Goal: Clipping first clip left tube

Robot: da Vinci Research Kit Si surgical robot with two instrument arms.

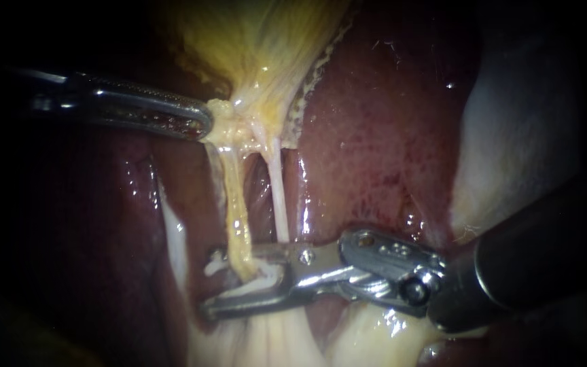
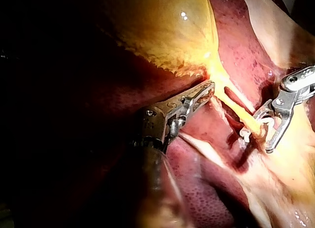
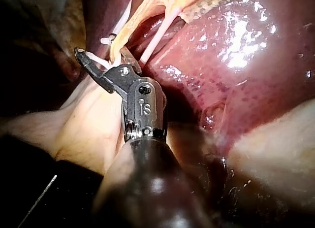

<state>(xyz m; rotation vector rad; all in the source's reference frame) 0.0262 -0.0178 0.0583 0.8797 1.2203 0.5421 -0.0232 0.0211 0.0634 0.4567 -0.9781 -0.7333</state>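
Yellow gallbladder (image 1: 259, 47): up at the top of the endoscope view, glistening and stretched, tapering down to a narrow neck where two tubes branch away.
Left instrument (image 1: 202, 126): in from the left, jaws clamped on the gallbladder's neck. Tissue is pinched from both sides and no gap shows. The left wrist view agrees, with the tips biting the yellow strand just under the gallbladder.
Left tube (image 1: 237, 217): the thicker, yellow one. It runs taut from the neck straight down and passes right between the right instrument's jaws.
Right tube (image 1: 278, 197): thin and pale, just beside the left tube but apart from it. It drops down until it slips behind the upper jaw.
Right instrument (image 1: 212, 284): reaches in from the lower right, lying almost level, jaws pointing left. They stand narrowly apart like a fork, one jaw on each side of the left tube.
White clip (image 1: 266, 277): seated between those jaws and touching both. Its legs sit around the left tube, low on the tube's run, and a hooked white end pokes out past the tube. A gap shows between the legs.
Liver (image 1: 375, 122): dark red and wet, lying behind the tubes and spreading out to both sides.
Pale tissue (image 1: 518, 129): a whitish fold at the far right, above the right instrument's shaft.
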